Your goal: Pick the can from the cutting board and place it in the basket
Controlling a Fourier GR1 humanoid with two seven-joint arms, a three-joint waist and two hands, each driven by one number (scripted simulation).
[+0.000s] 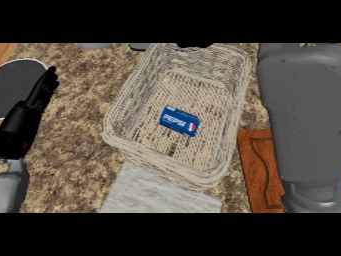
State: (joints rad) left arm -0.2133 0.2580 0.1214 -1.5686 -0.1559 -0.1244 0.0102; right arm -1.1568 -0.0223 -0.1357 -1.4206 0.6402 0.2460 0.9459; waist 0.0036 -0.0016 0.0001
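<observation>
- A blue Pepsi can point(179, 121) lies on its side on the woven floor of a pale wicker basket point(126, 107), close to the middle of the basket and clear of its walls.
- The basket stands on a speckled brown stone counter point(84, 150), tilted in the frame, with its near corner over a grey cloth point(151, 192) that runs to the lower edge.
- To the right of the basket, a reddish wooden cutting board point(258, 170) shows at the lower right, partly covered by the robot's right forearm point(309, 110); no can stands on the part of the board that can be seen.
- The right forearm, a broad grey shell, stretches from the lower edge up to the top of the frame. Its hand passes out of sight, so it cannot be told whether the fingers are apart or together.
- The left hand point(27, 117) is at the left edge, black fingers straight and pointing up, holding nothing.
- Beside those fingertips sits a dark round plate point(3, 90) with a white rim, at the far left of the counter.
</observation>
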